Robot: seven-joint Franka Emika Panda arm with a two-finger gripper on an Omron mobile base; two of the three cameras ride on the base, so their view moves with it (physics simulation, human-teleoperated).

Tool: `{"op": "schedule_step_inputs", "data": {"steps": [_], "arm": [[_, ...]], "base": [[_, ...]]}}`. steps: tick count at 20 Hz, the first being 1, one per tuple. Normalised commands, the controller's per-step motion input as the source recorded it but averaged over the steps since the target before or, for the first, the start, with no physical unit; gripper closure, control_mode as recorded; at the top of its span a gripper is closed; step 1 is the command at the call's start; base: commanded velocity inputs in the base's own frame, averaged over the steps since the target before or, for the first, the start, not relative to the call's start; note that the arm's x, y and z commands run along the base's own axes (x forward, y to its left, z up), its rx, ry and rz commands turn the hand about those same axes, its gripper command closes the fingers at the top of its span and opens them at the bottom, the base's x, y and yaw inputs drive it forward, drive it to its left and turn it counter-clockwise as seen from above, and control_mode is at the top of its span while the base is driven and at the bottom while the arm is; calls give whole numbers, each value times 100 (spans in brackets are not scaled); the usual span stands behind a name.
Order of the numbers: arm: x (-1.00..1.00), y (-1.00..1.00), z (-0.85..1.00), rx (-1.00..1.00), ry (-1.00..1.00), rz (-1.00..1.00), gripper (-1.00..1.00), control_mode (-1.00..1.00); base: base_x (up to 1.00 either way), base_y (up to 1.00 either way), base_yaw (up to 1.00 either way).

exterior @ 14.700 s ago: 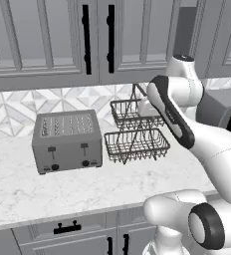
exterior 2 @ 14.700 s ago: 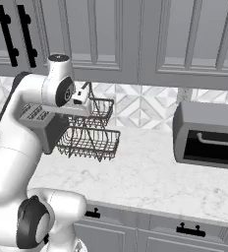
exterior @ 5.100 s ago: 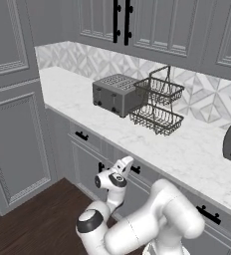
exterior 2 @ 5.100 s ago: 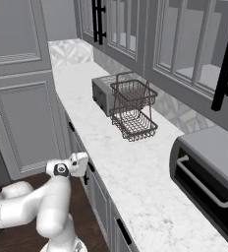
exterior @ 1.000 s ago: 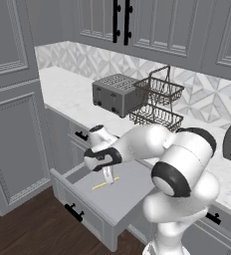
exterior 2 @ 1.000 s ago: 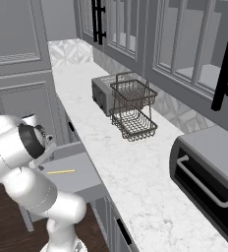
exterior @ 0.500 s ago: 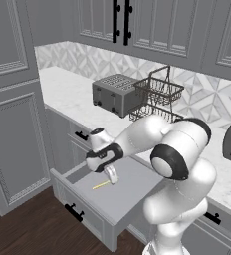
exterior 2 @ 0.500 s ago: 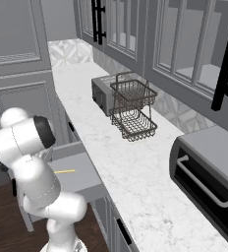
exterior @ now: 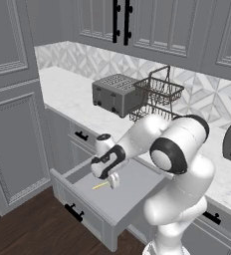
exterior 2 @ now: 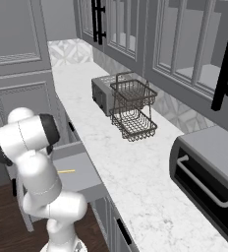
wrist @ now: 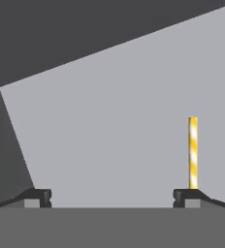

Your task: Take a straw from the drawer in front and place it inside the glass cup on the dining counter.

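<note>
The drawer point(exterior: 118, 205) stands pulled out below the marble worktop, its flat grey floor bare except for the straw point(exterior: 100, 186), a thin yellow stick lying near the middle. My gripper point(exterior: 112, 181) hangs open just above the floor, right beside the straw's end. In the hand view the straw point(wrist: 193, 152) runs straight away from one fingertip point(wrist: 187, 197), outside the gap of the gripper point(wrist: 112, 198). From the right base view the straw point(exterior 2: 66, 171) lies on the drawer floor point(exterior 2: 84, 174) beside my arm. The glass cup and the dining counter are out of view.
The drawer's front carries a black bar handle point(exterior: 73, 212). On the worktop point(exterior 2: 121, 162) stand a toaster point(exterior: 115, 94), a two-tier wire basket point(exterior 2: 133, 110) and a toaster oven point(exterior 2: 204, 172). A tall grey cabinet point(exterior: 13, 114) rises left of the drawer.
The hand has sunk a little lower into the drawer, closer to the straw, and the elbow has swung over. The jaws stay wide and the straw has not moved.
</note>
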Motion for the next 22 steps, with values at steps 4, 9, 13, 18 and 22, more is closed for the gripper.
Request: {"op": "schedule_step_inputs", "data": {"steps": [4,9,13,18,22], "arm": [[30,0,-26,4,0,0,-100,-100],[33,0,-16,8,0,0,-100,-100],[34,1,-9,11,1,2,-100,-100],[11,3,-27,9,5,4,-100,-100],[6,11,-32,8,2,4,-100,-100]], "base": [[0,0,0],[0,0,0],[0,0,0],[0,0,0],[0,0,0]]}}
